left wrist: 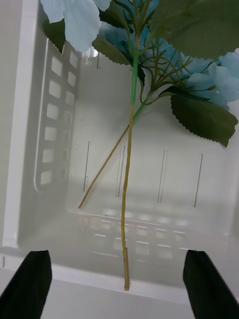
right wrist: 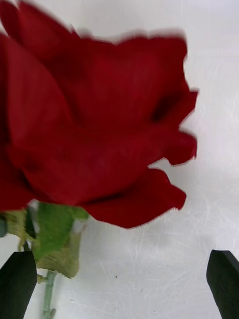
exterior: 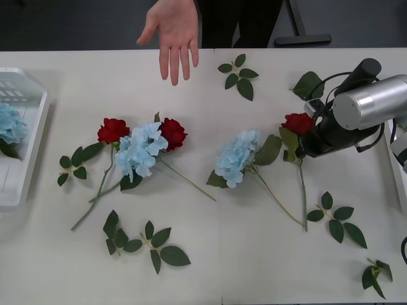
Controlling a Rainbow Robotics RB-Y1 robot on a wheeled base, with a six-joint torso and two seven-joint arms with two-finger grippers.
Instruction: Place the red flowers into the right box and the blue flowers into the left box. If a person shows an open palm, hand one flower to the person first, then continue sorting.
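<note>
Right pincer (right wrist: 119, 284) open over red rose (exterior: 297, 122) — white table (exterior: 254, 254), open palm (exterior: 173, 32)

Bright, even light overhead, soft shadows under the leaves on the table (exterior: 210, 254). Up close the red rose (right wrist: 94, 124) smears with blur; the left box (left wrist: 149, 149) stays crisp, faintly glossy.

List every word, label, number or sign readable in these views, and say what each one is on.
None: no view carries readable text.
The left box has plain white slotted walls, no label.
The right tool, open at a red flower, shows bare black fingers.
The table and the right arm's silver housing carry no markings.
</note>
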